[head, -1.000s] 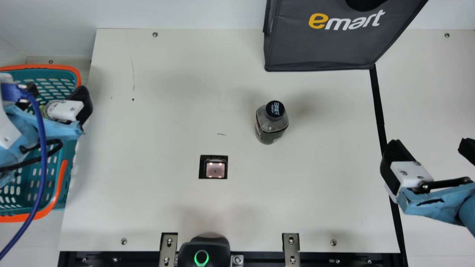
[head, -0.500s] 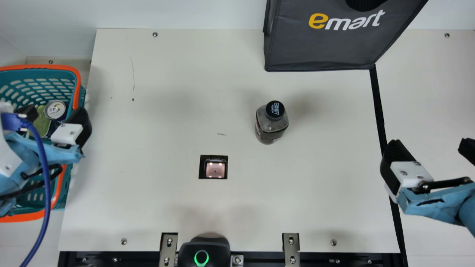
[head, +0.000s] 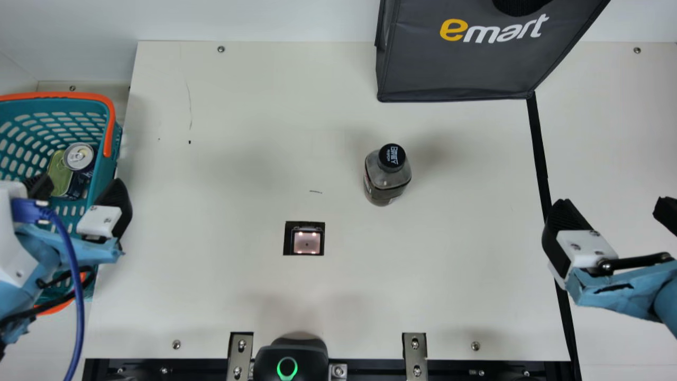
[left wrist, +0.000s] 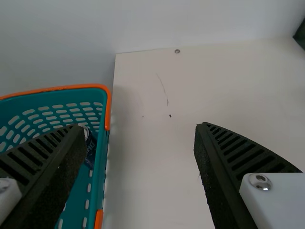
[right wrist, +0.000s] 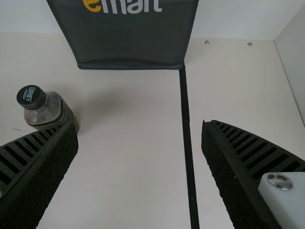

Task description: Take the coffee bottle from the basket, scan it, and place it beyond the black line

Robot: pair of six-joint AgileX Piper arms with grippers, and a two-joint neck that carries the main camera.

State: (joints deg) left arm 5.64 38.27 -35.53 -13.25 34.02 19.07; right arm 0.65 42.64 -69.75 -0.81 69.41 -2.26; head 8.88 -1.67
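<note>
1 word (head: 494, 29) stands on the grey bag (head: 455, 74), and white print (head: 393, 155) on the black cap (head: 385, 160) of the coffee bottle (head: 389, 178).

There's a grey bag (head: 455, 71), a can (head: 79, 156), a green tin (head: 60, 173).

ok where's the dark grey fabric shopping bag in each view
Main view: the dark grey fabric bag at the top, right of centre.
Left wrist view: a corner of it at the right edge, near the top.
Right wrist view: its front panel at the top, left of centre.
Shared landmark: the cream table's back edge.
</note>
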